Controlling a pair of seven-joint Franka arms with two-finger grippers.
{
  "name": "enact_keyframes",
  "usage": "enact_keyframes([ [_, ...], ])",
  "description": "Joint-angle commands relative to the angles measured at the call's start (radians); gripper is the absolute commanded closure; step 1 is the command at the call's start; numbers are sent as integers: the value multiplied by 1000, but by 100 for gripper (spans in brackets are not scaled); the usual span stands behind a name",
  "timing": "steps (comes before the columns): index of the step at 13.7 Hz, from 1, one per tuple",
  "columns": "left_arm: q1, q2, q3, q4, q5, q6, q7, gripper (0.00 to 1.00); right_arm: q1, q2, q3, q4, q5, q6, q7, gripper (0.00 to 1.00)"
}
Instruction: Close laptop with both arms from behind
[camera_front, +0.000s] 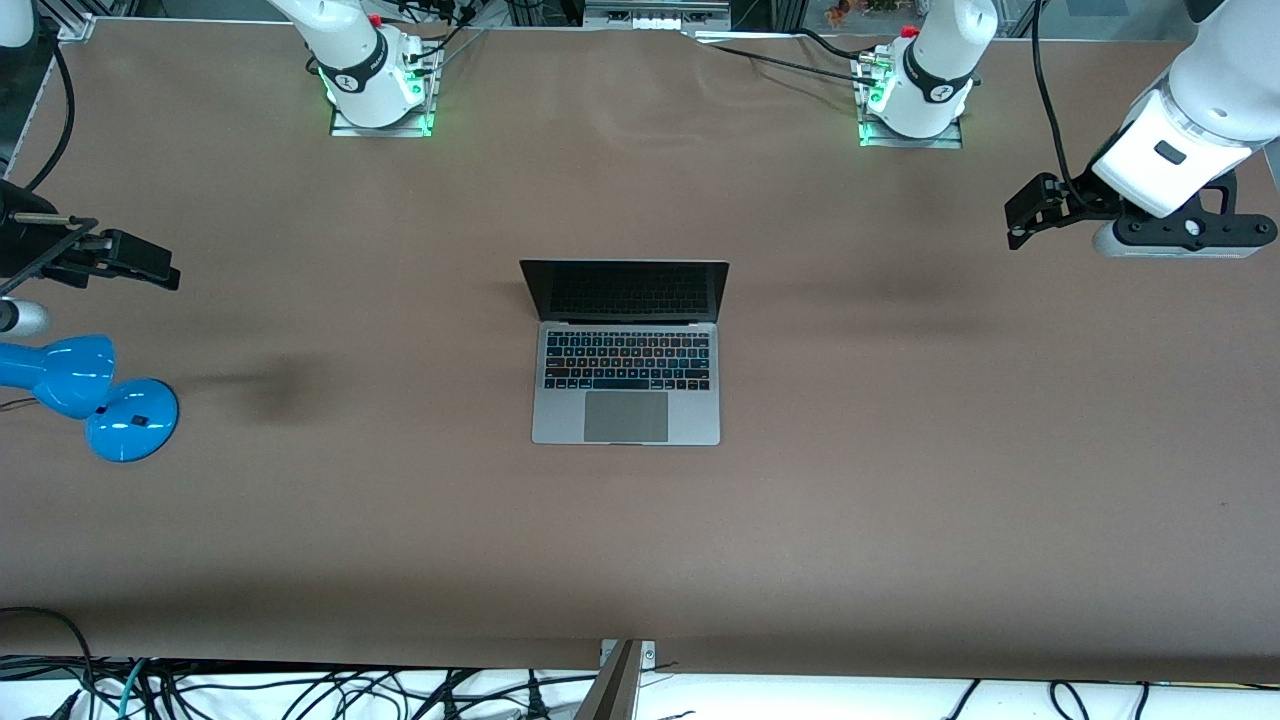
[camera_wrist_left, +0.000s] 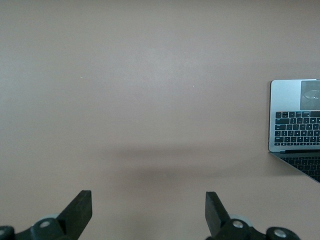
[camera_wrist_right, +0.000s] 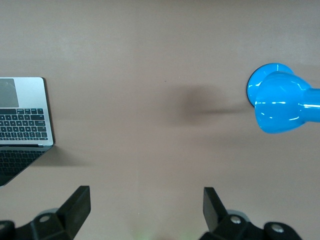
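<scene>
The silver-grey laptop (camera_front: 626, 385) lies open in the middle of the brown table, its dark screen (camera_front: 625, 290) upright and facing the front camera. It shows partly in the left wrist view (camera_wrist_left: 296, 125) and in the right wrist view (camera_wrist_right: 22, 117). My left gripper (camera_front: 1030, 212) hangs open and empty over the table at the left arm's end, well away from the laptop. My right gripper (camera_front: 140, 262) hangs open and empty over the table at the right arm's end, also well away from it. Both wrist views show the fingers (camera_wrist_left: 79, 210) (camera_wrist_right: 77, 205) wide apart over bare table.
A blue desk lamp (camera_front: 95, 395) lies on the table at the right arm's end, nearer to the front camera than the right gripper; it also shows in the right wrist view (camera_wrist_right: 280, 105). The two arm bases (camera_front: 375, 80) (camera_front: 915, 90) stand along the table's edge farthest from the camera. Cables hang along the near edge.
</scene>
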Motion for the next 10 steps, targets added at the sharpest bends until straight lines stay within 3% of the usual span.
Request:
enact_keyframes([
  [1,4,-17,1,-14,-21,12,9,0,-1,-7,4,-7,-5,5,-3,0],
  [10,1,-13,-3,-15,-20,-2,10,0,-1,-7,4,-7,-5,3,0,0],
])
